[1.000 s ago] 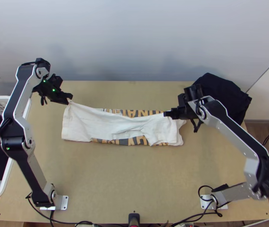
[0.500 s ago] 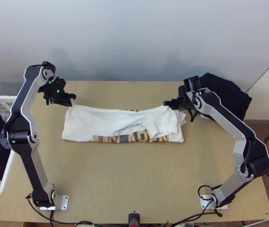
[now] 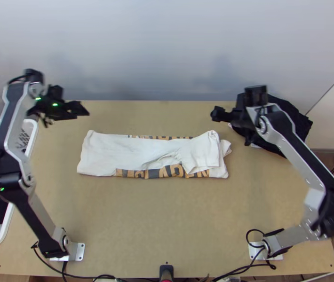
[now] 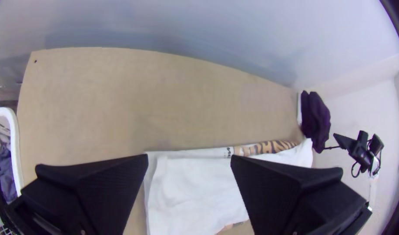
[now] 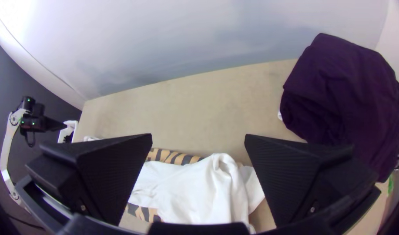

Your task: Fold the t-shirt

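On the table [image 3: 162, 221], the white t-shirt [image 3: 115, 150] is laid across the middle in a long, wrinkled, folded strip. The basket [image 3: 2, 235] is cut off at the top view's edge; the dark cloth [image 3: 302, 123] is partly hidden by the right gripper [image 3: 216, 114]. Since 0.5 s ago, that gripper and the left gripper [image 3: 85, 111] have been moved off the shirt's far corners; both jaws are spread wide, nothing gripped. In the left wrist view, a small hole [image 4: 35, 61] is seen near a table corner.

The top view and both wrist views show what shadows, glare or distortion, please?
Top view: soft shadows on the wall; left wrist view: the table edge bows and corners darken; right wrist view: bright glare on the wall.
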`<action>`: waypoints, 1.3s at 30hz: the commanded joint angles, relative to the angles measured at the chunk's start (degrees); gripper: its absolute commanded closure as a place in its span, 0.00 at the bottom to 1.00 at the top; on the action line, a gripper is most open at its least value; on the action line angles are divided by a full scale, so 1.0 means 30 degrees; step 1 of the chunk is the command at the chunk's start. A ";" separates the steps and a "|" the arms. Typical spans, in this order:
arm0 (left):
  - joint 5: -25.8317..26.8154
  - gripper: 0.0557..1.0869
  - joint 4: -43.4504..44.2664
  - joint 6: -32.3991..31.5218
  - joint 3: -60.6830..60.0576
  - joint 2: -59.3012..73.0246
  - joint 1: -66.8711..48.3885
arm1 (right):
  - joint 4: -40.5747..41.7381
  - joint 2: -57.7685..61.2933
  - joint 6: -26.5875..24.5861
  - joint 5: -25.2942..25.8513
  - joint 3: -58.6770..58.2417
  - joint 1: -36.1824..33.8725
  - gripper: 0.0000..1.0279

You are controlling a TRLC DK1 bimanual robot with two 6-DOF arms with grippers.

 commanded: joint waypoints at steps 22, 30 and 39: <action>0.4158 0.06 0.5673 0.4981 -1.3819 -0.2971 0.3658 | -0.3438 -0.5341 0.2060 -0.0298 -0.0691 -0.1140 0.03; 0.4129 0.06 0.6728 0.4952 -1.4581 -0.2297 0.2750 | -0.3701 -0.5751 0.2323 -0.0298 -0.0573 -0.1169 0.03; 0.4158 0.06 0.7314 0.3751 -1.4874 -0.2180 0.0699 | -0.4053 -0.6161 0.2323 -0.0298 -0.0603 -0.1550 0.03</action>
